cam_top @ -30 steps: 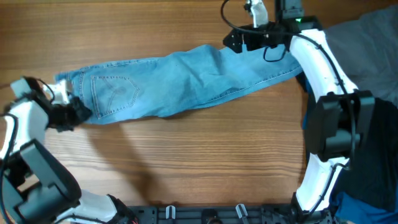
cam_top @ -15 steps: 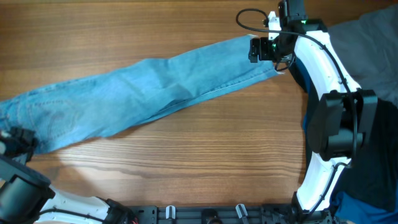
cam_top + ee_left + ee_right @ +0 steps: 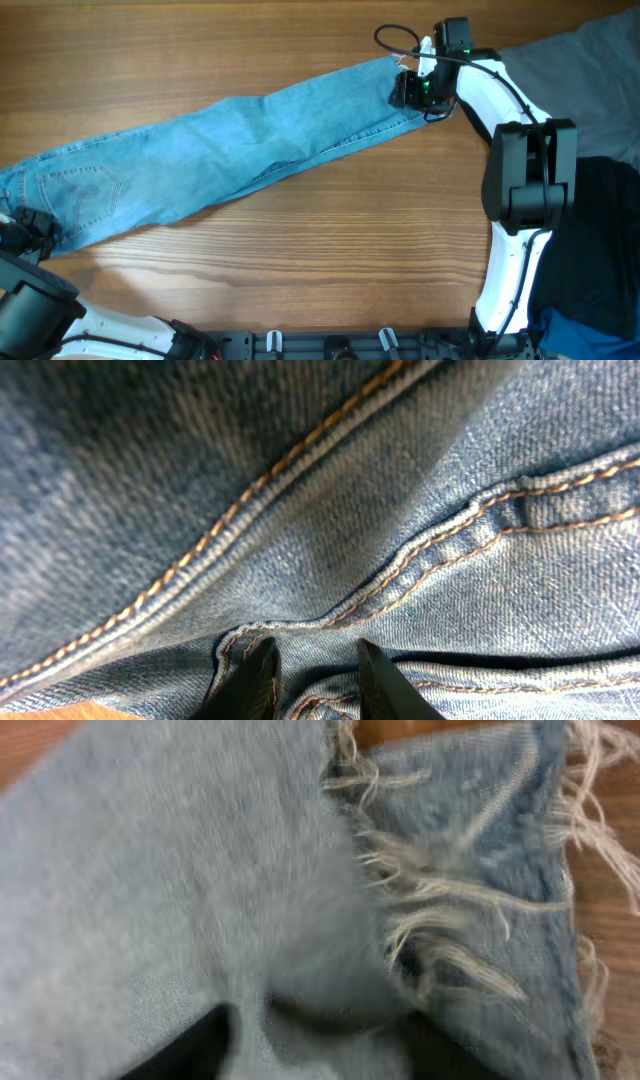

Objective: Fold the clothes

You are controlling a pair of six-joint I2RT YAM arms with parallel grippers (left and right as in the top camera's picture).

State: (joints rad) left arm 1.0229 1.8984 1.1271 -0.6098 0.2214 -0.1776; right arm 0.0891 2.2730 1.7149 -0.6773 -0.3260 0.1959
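Note:
The clothes, light blue jeans, lie stretched slantwise across the wooden table from the lower left to the upper right. The waist end with a stitched back pocket is at the left edge. There my left gripper rests part open on the waist. In the left wrist view the left gripper's fingers stand apart over folds of seamed denim. My right gripper sits over the ankle end. In the blurred right wrist view the right gripper has its fingers apart astride the pale denim beside the frayed hems.
A grey cloth lies at the back right. A black mass and something blue sit at the right edge. A black rail runs along the table's front edge. Bare wood lies in front of the jeans.
The jeans were dragged left and pulled out longer and straighter. My left gripper moved down to the left edge with the waist. My right gripper dropped onto the ankle hems, its fingers drawing closer.

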